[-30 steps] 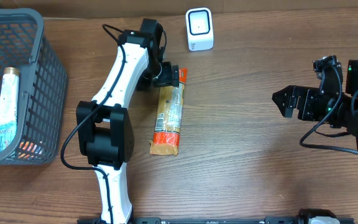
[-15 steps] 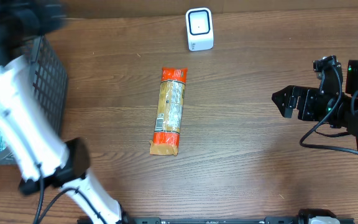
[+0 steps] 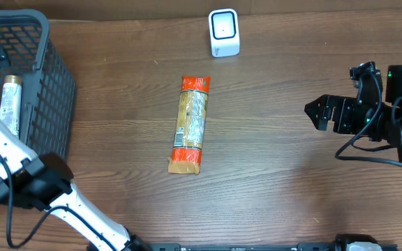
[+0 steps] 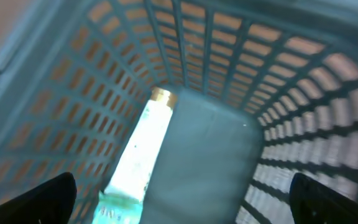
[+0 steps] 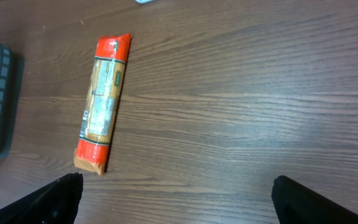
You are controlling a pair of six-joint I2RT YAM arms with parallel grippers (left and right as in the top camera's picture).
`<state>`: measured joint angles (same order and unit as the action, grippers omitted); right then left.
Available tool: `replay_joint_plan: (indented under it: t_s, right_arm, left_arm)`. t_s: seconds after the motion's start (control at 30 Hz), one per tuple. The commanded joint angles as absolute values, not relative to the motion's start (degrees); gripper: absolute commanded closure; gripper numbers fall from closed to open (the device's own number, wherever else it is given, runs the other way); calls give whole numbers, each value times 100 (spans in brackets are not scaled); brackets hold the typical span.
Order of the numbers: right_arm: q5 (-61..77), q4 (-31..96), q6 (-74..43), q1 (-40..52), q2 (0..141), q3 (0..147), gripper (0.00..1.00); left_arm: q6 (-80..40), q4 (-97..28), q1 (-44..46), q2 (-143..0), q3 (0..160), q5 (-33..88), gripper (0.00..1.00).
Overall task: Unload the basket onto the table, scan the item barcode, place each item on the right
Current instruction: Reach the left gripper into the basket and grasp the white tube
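Well apart, pasta packet point(image 3: 190, 124) and right end effector point(image 3: 316, 115)

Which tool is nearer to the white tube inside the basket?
Left. The left tool hovers directly above the tube, over the basket; the right tool sits far across the table.

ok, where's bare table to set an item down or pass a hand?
Widest bare table: between the pasta packet and the right gripper. Narrower strip between the basket and the packet. Crowded: front-left, where the left arm crosses, and inside the basket.
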<state>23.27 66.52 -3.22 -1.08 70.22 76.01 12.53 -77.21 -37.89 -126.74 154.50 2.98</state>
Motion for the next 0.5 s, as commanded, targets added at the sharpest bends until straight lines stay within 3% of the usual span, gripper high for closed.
replay_joint_plan:
  t_s: [0.0,0.47]
  right_arm:
    - [2303,6639,-316,-104,7175,7725,0]
    - [2300,6632,-316,-104,7284,7725,0]
  left_arm:
    - [1780,-7341,-3791,-13043,14982,508,0]
    - [1979,-6670,-4051,-14698,14853,388,0]
